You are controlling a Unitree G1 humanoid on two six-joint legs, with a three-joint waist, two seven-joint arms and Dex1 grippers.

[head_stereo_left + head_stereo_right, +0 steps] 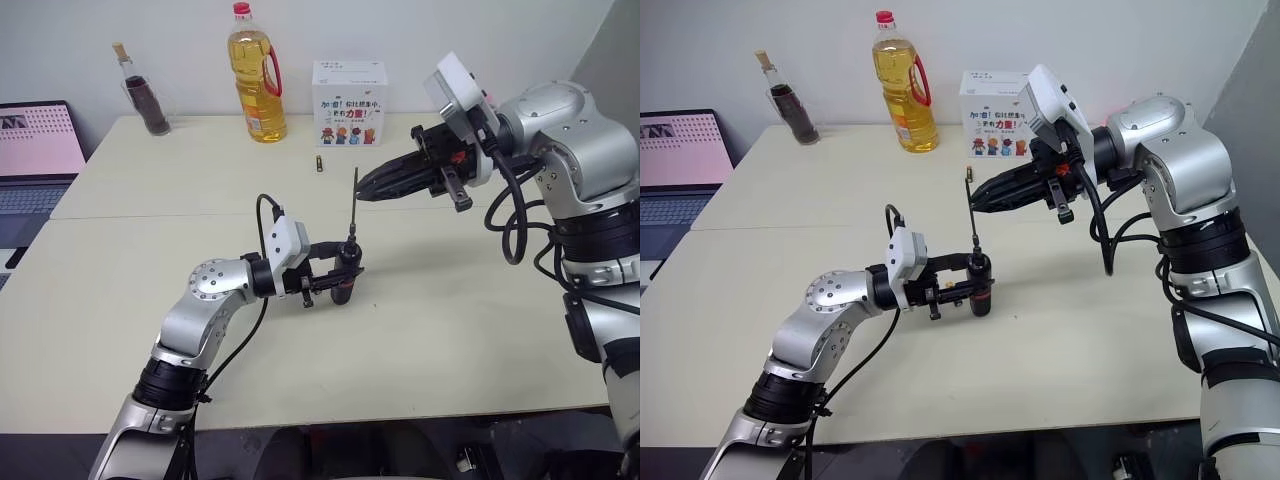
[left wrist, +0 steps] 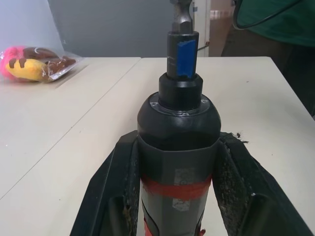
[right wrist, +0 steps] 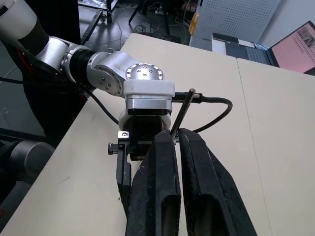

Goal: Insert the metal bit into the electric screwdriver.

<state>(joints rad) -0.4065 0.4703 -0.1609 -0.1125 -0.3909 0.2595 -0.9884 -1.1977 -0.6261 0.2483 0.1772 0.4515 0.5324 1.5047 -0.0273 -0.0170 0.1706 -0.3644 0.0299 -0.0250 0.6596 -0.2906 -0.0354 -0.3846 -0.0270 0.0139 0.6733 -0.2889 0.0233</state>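
The electric screwdriver (image 1: 344, 278), black with a red band, stands upright over the middle of the table. My left gripper (image 1: 340, 268) is shut on its body; in the left wrist view a finger (image 2: 106, 196) presses each side of the screwdriver (image 2: 177, 123). The metal bit (image 1: 353, 205), a thin dark rod, rises straight from the screwdriver's nose, its lower end sitting in the collar (image 2: 181, 54). My right gripper (image 1: 364, 189) reaches in from the right and is shut on the bit's upper part. In the right wrist view the bit (image 3: 183, 109) sticks out between the closed fingers (image 3: 160, 187).
At the table's far edge stand a yellow oil bottle (image 1: 256, 75), a dark bottle (image 1: 146, 98) and a white box (image 1: 349, 102). A small battery (image 1: 319, 163) lies in front of the box. A laptop (image 1: 35, 150) sits at the left. A bagged plush toy (image 2: 34, 61) lies on the table.
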